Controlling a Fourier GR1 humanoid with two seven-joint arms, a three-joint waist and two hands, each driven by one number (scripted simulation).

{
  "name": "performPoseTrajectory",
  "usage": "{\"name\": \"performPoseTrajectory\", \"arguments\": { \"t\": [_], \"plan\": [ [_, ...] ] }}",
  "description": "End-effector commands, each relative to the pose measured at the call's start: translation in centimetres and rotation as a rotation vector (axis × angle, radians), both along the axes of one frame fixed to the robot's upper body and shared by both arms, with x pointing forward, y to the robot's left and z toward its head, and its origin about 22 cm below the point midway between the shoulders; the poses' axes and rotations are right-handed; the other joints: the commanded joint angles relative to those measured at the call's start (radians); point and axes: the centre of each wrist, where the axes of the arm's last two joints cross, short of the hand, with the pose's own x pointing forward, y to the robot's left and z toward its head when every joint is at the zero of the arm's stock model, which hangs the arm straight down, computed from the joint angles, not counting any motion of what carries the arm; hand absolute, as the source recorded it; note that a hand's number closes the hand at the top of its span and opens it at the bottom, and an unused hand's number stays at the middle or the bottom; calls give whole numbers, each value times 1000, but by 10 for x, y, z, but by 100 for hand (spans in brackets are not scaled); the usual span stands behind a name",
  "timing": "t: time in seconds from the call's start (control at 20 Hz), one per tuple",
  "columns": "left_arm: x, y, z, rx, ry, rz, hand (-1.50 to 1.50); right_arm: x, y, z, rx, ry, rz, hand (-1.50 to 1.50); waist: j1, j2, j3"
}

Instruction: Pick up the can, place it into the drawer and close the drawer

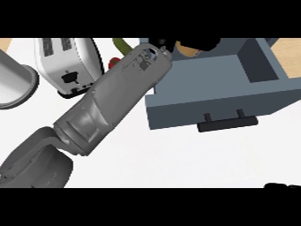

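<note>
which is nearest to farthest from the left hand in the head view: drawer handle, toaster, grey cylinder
Measured from the left hand, at the top over the open drawer:
1. Toaster, to its left, beyond the forearm.
2. Drawer handle, below it on the drawer's front. These two are close to call.
3. Grey cylinder, far left edge, clearly farthest.

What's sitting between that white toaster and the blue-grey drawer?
In the head view, the robot's grey left forearm crosses that gap between toaster and drawer, with something red and green partly hidden behind it.

White toaster (71, 62) at upper left; grey cylindrical container (6, 79) beside it, by left edge.
</note>
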Motion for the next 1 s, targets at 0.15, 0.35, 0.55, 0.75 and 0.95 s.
{"name": "performPoseTrajectory", "arguments": {
  "t": [0.15, 0.35, 0.55, 0.75, 0.95],
  "plan": [
    [-1, 3, -13, -7, -4, 56, -150, 7, -4, 6, -12, 8, 9, -150, -10, 3, 0],
    [-3, 8, -30, -4, 1, 62, -150, -2, 8, 4, -5, 3, 6, -150, 0, -2, -1],
    [-1, 3, -14, -29, -19, 87, -150, 8, 6, 21, -39, -38, 12, -150, -7, 4, -1],
    [-1, 2, -10, -77, 2, 99, -150, -5, 2, 30, -188, -99, -27, -150, 0, -2, -2],
    [-1, 4, -13, -104, -2, 89, -150, 0, 8, 33, -313, -137, -21, -150, 2, 6, -2]
  ]
}}
